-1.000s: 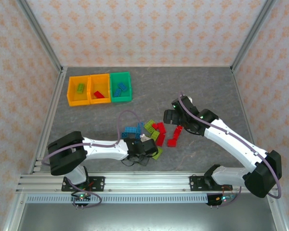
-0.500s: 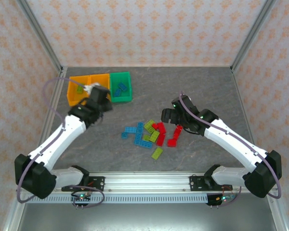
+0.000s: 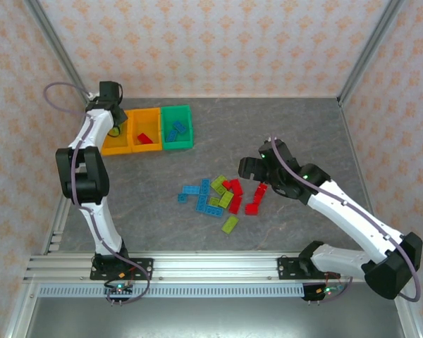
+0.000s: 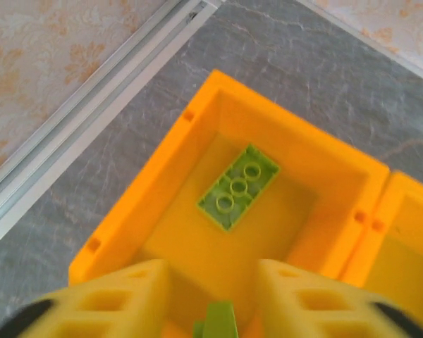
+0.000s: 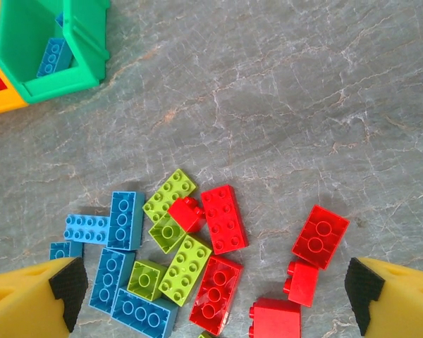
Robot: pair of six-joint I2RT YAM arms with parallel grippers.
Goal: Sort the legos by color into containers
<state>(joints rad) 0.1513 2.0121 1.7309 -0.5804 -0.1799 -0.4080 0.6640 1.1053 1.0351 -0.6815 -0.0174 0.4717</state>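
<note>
Dropping short is the main risk here.

Top view: the left jaws hang over the left orange bin [image 3: 116, 148] at the far-left corner of the table [image 3: 303, 120]. The middle orange bin [image 3: 146, 130] and the green bin [image 3: 177, 128] follow along the row. The loose legos [image 3: 222, 197] lie mid-table, and the right jaws hover at the pile's far-right side, above the red ones.

Left wrist: the two fingers [image 4: 120, 299] stand apart with a lime brick [image 4: 215, 322] end-on in the gap. Orange shows on both sides of it, so it looks let go, though I cannot tell whether it touches a pad. Another lime brick [image 4: 238, 186] lies flat on the bin floor below. The brick in the gap sits toward the bin wall nearest the camera, so I judge it could clip the rim and tumble onto the table, or cling to a finger.

Right wrist: the fingers [image 5: 35, 303] are spread wide and empty over the pile. A red brick [image 5: 223, 218] lies midway between them, with a lime one [image 5: 185, 270] and a blue one [image 5: 123, 220] packed close by. Closing at this height would pinch nothing.
</note>
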